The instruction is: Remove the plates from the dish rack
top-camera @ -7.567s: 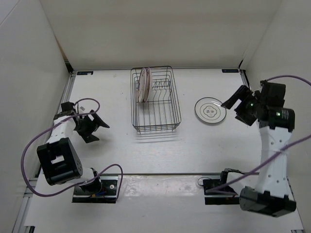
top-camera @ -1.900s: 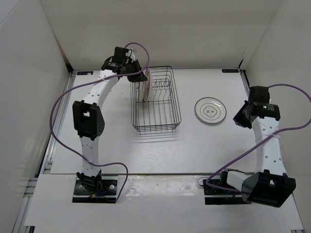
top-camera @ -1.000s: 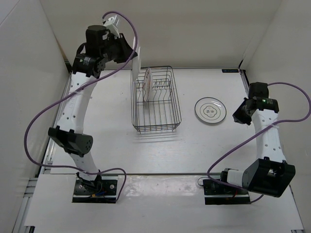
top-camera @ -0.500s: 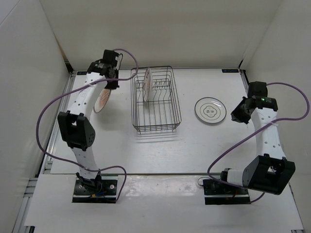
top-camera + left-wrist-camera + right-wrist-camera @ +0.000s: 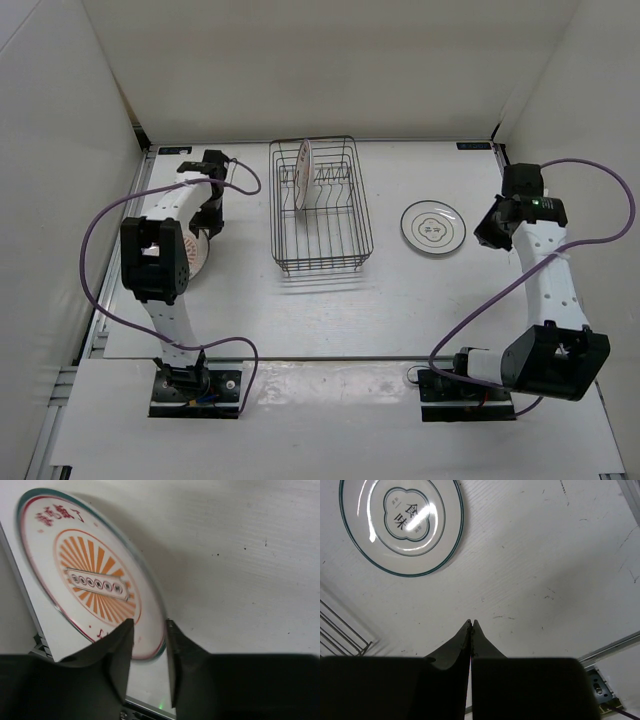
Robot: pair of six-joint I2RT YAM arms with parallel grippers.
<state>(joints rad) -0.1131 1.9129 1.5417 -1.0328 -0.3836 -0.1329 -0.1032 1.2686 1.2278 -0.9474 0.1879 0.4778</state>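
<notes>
Orange-rayed plate, rim between the slightly parted fingers of the left gripper — hold undeterminable; right gripper pressed closed, empty, white plate beyond its tips. Upright plate in dish rack — top view only.

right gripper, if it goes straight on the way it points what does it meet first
Probably bare table, just beside the plate; the shut right gripper points past its rim, though depth is hard to judge.

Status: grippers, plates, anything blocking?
Left gripper shut on orange plate rim, left of rack. Right gripper shut, empty, near white plate on table. Last plate upright in rack. No obstruction seen.
</notes>
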